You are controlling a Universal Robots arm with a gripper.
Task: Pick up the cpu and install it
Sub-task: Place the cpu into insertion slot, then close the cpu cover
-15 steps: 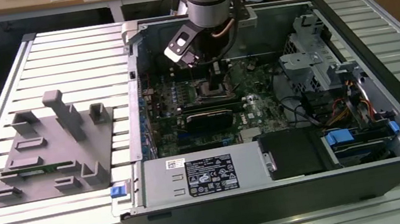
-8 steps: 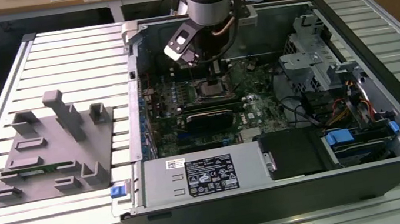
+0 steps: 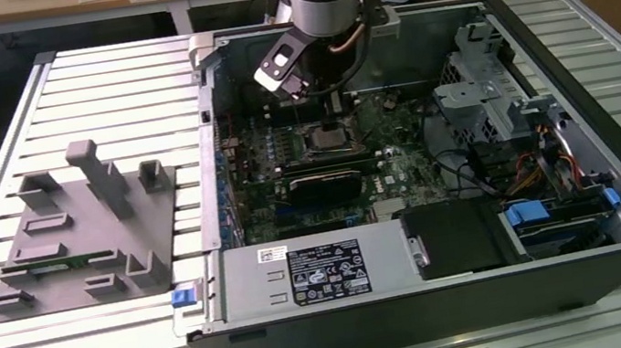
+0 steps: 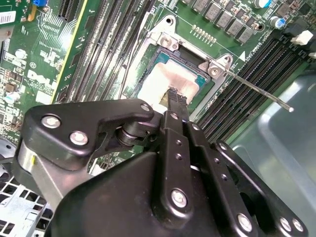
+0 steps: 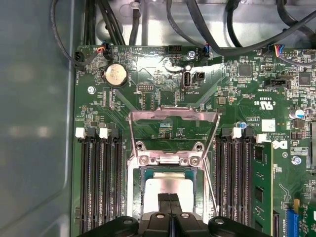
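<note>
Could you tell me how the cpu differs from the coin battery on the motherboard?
The cpu is square, the coin battery round. The cpu is larger than the coin battery. The cpu lies in the socket under the gripper; the coin battery sits apart by the motherboard edge. Both are flat and silvery.

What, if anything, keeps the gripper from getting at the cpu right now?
Probably nothing: yes, it looks reachable. The socket's load plate is swung open, the cpu lies uncovered, and the gripper sits right over its top.
</note>
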